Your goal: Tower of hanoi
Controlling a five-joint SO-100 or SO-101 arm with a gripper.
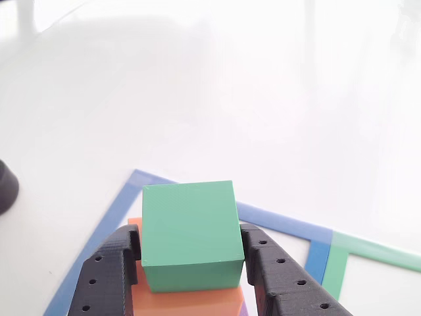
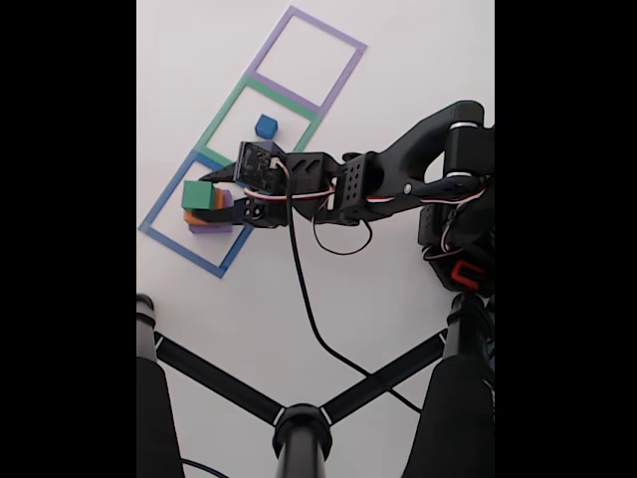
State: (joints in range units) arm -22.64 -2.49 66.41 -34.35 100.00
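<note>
Hobby or lab robotics bench, bare white table (image 2: pixel 378 299), coloured tape squares (image 2: pixel 299 70), black camera stand (image 2: pixel 299 423)

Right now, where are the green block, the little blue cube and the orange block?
green block (image 1: pixel 189 224), other view, top face.
blue cube (image 2: pixel 265 125), fixed view, its middle.
orange block (image 1: pixel 191 301), other view, front strip under green.

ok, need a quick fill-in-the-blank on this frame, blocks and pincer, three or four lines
The pincer has a finger on either side of the ____ block.
The green block sits on the ____ block.
The small blue cube lies inside the ____ tape square.
The stack stands inside the ____ tape square.

Missing words: green; orange; green; blue
</note>
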